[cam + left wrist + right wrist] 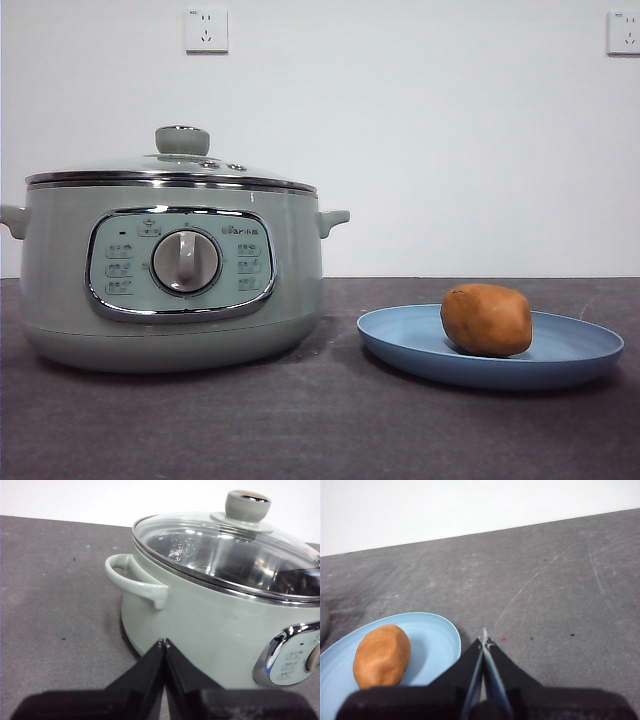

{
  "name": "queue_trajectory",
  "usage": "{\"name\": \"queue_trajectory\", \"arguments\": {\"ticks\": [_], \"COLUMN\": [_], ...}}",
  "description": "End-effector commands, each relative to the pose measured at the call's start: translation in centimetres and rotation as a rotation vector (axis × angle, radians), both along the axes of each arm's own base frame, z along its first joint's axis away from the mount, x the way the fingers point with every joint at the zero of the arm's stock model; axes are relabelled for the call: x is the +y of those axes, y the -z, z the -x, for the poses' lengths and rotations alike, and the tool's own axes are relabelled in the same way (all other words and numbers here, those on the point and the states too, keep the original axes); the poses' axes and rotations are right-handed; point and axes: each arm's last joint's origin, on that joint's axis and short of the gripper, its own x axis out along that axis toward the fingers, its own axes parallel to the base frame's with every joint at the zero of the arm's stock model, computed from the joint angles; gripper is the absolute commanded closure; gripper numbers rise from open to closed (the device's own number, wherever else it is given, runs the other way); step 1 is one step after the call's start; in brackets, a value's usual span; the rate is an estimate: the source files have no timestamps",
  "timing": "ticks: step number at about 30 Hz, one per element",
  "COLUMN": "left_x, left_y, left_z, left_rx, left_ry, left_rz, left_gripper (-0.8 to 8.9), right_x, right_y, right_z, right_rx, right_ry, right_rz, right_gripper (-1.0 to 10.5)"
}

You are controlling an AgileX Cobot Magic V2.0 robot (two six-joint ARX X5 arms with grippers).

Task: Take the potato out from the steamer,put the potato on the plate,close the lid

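Observation:
The sage-green steamer (170,270) stands on the left of the table with its glass lid (170,172) closed on it. The orange-brown potato (487,319) lies on the blue plate (580,355) to the right. No gripper shows in the front view. In the left wrist view my left gripper (163,642) is shut and empty, close beside the steamer (200,615) under its side handle (135,580), with the lid (225,545) above. In the right wrist view my right gripper (484,639) is shut and empty, above the table beside the plate (437,635) and potato (382,655).
The dark grey table (320,430) runs to a white wall with two sockets (206,30). The steamer's control panel and dial (185,262) face the front.

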Motion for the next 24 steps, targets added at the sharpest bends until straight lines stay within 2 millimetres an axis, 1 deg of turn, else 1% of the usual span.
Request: {"name": "queue_trajectory", "arguments": {"ticks": [1,24], "left_x": [0.02,0.02], "left_y": [0.4,0.4], "left_z": [-0.07,-0.07], "left_rx": [0.01,0.01], "left_ry": [-0.004,-0.004], "left_rz": [0.004,0.004], "left_gripper": [8.14,8.14], "right_x": [0.05,0.14], "right_y": [0.46,0.46], "right_z": [-0.03,-0.03], "right_rx": [0.019,0.019], "right_ry": [-0.001,-0.01], "right_rz": [-0.007,-0.006], "right_gripper": [9.5,9.5]}}
